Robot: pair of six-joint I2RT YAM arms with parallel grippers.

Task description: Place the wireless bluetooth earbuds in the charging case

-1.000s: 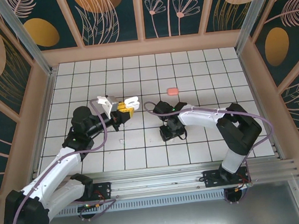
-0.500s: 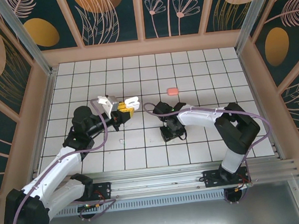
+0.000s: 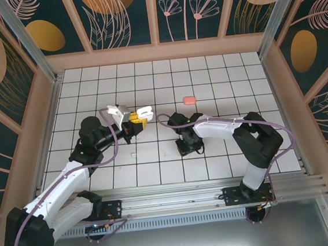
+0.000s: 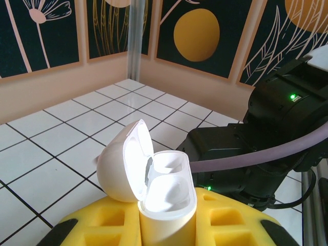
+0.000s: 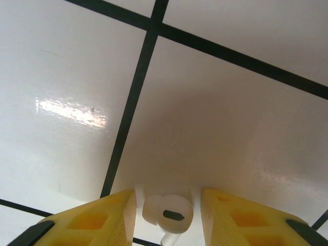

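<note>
The left arm [image 3: 70, 178] reaches toward 1 o'clock. The left gripper [image 3: 136, 124] is raised over the tiles and clamped on the white charging case [image 4: 165, 190], whose lid is tipped open to 10 o'clock in the wrist view. The right arm [image 3: 253, 143] bends at the elbow and stretches toward 9 o'clock, with the right gripper [image 5: 168, 197] pointing down at the floor. Its yellow fingers [image 5: 97, 220] stand on either side of a white earbud [image 5: 169, 214] lying on the tile. They are closing but do not press it yet. A salmon-pink piece [image 3: 190, 100] lies at 12 o'clock of that gripper, well apart. Since a second ago the right elbow has swung slightly inward, while the left arm and case have stayed put.
</note>
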